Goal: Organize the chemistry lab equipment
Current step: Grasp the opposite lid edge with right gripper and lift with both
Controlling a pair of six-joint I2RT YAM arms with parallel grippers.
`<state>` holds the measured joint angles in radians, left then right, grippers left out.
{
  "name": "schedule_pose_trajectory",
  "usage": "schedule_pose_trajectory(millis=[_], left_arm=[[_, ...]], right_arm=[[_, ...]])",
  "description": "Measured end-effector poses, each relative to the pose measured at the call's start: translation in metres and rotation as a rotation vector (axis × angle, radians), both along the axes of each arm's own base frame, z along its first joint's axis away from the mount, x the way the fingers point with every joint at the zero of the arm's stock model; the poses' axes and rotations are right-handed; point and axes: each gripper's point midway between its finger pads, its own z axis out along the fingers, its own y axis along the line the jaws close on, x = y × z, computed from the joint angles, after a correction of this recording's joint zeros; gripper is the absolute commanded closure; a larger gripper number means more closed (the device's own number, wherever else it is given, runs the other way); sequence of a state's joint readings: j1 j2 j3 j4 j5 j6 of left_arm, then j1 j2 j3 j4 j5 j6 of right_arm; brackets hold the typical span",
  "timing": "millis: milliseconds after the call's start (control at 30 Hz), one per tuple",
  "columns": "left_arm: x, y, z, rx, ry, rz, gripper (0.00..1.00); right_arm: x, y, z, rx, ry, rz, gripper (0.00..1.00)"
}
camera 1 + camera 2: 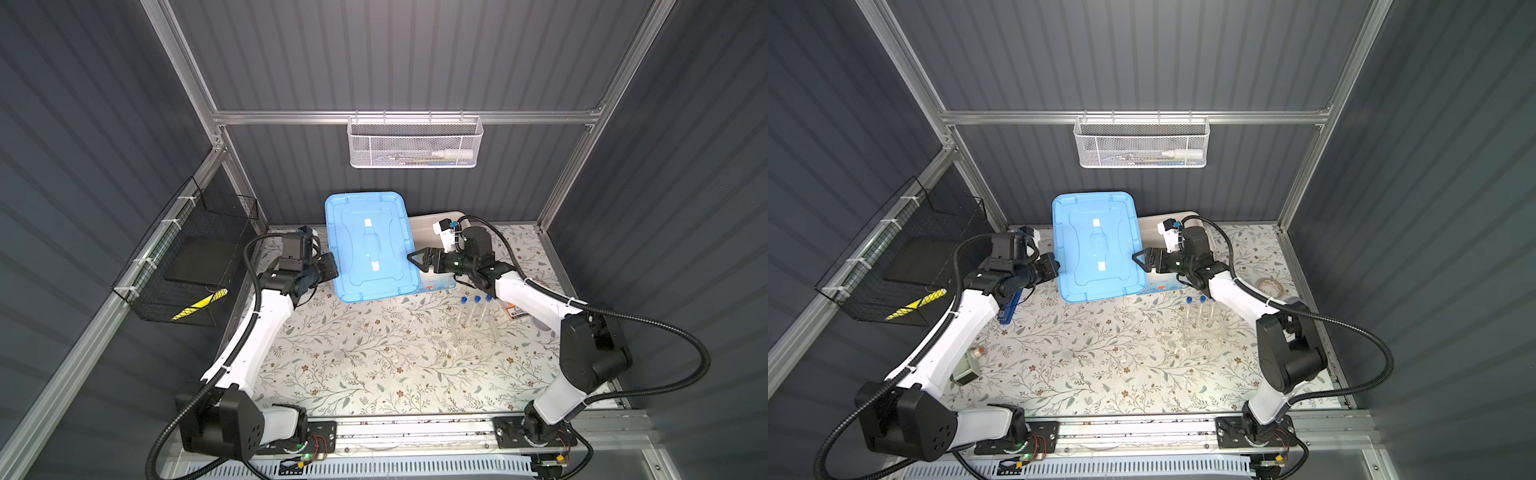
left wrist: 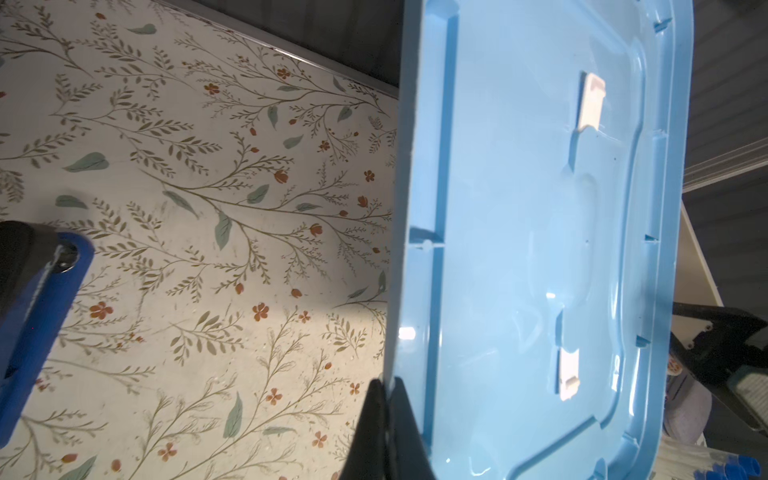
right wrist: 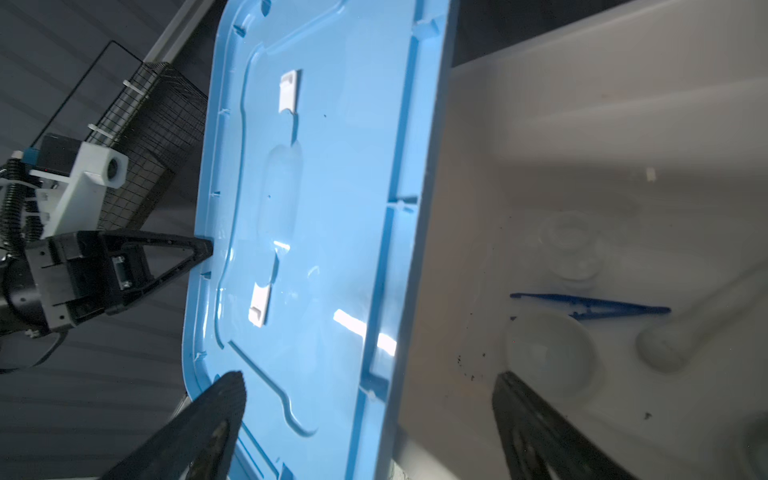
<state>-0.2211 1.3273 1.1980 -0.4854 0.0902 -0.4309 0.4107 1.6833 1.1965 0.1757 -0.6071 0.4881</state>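
Clamping the blue lid (image 1: 370, 245) in my left gripper (image 1: 333, 266); its opposite long edge sits inside my open right gripper (image 1: 411, 257).

The lid (image 1: 370, 245) is covering the left part of the bin (image 1: 434, 217) at the back of the table (image 1: 365, 365); tweezers (image 3: 590, 307), bowl (image 3: 548, 353) and pestle (image 3: 685, 332) are lying inside; the tube rack (image 1: 473, 328) is standing before it.

Place: an enclosed robot work cell, like a lab bench rather than a home.
Frame: aluminium bars (image 1: 374, 117) around dark ribbed wall panels (image 1: 374, 54).
Robots: a left arm (image 1: 266, 328) and a right arm (image 1: 532, 299), both mounted on a metal rail (image 1: 415, 430) at the front.
Worktop: a table (image 1: 353, 361) with a floral covering.
Storage: a white mesh basket (image 1: 415, 143) and a black wire basket (image 1: 187, 257), both hung on the frame.
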Motion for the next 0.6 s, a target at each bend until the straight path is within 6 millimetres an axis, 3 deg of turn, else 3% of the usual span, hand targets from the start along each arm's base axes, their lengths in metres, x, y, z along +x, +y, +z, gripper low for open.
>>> schedule_pose_trajectory(millis=[233,600], left_arm=[[0.01,-0.024,-0.01,-0.003,0.008,-0.055,1.0],[0.023,-0.048,-0.018,-0.026,0.02,-0.089,1.0]], right_arm=[[0.016,-0.006,0.002,0.071,0.018,0.009,0.15],[0.033,-0.022,0.001,0.181,0.07,-0.03,0.39]])
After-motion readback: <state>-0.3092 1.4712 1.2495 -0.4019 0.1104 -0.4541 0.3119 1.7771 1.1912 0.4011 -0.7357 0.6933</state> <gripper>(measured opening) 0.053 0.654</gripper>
